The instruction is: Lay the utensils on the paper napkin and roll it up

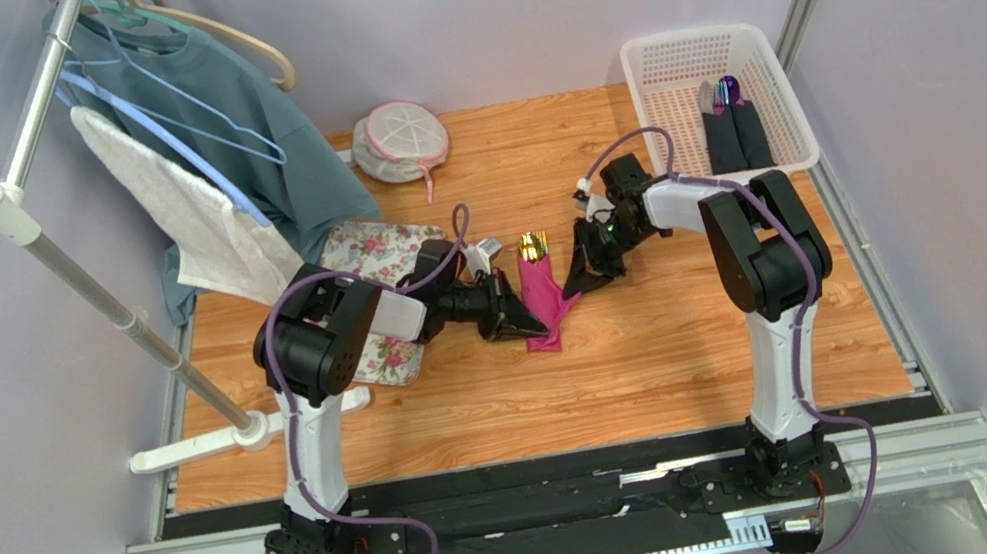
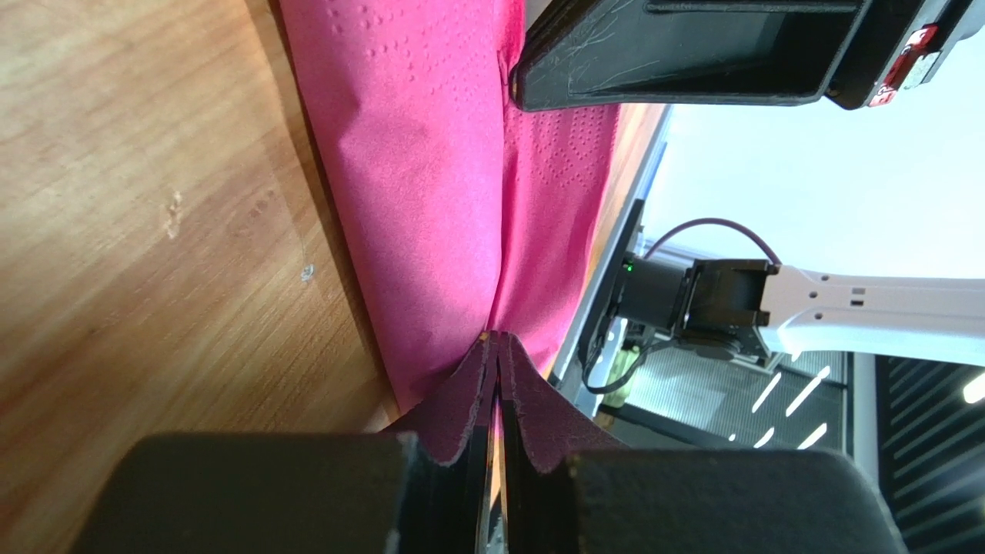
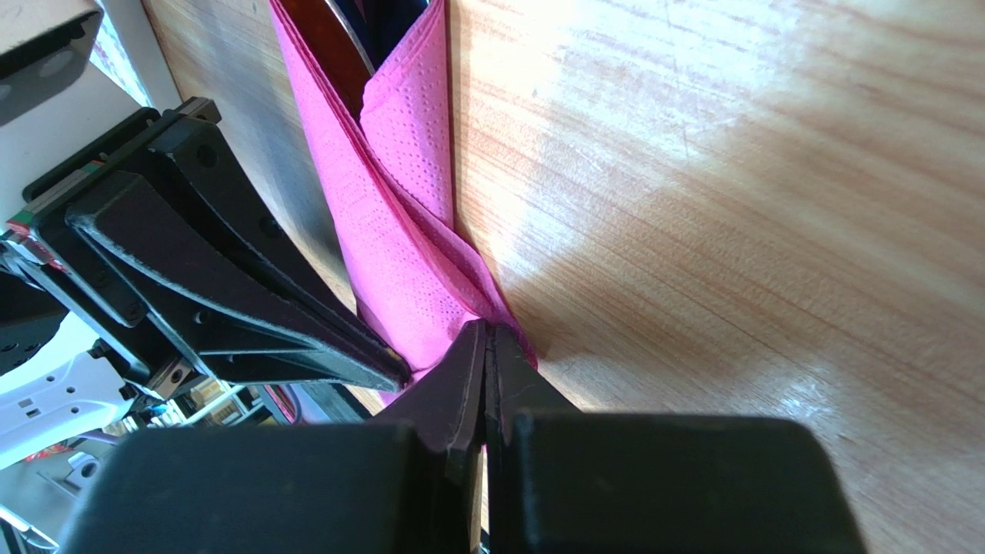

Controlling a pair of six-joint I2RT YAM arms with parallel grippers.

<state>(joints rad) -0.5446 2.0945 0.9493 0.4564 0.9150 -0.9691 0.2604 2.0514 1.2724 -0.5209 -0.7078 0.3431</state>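
Paper napkin (image 1: 548, 307) lay between hands, long axis near-to-far on table (image 1: 708, 331), gold utensils (image 1: 532, 244) at far end. Left hand (image 1: 519, 315) pinched its near part, right hand (image 1: 573, 287) its right edge.

I see the paper napkin (image 1: 545, 302) magenta-pink, plain but for rows of embossed dots; the utensils (image 1: 533, 246) shiny gold; the table (image 1: 708, 331) orange-brown wood grain; the cloth (image 1: 374, 256) floral on cream; the basket (image 1: 663, 80) white lattice; the left gripper (image 1: 522, 318) and right gripper (image 1: 572, 288) black.
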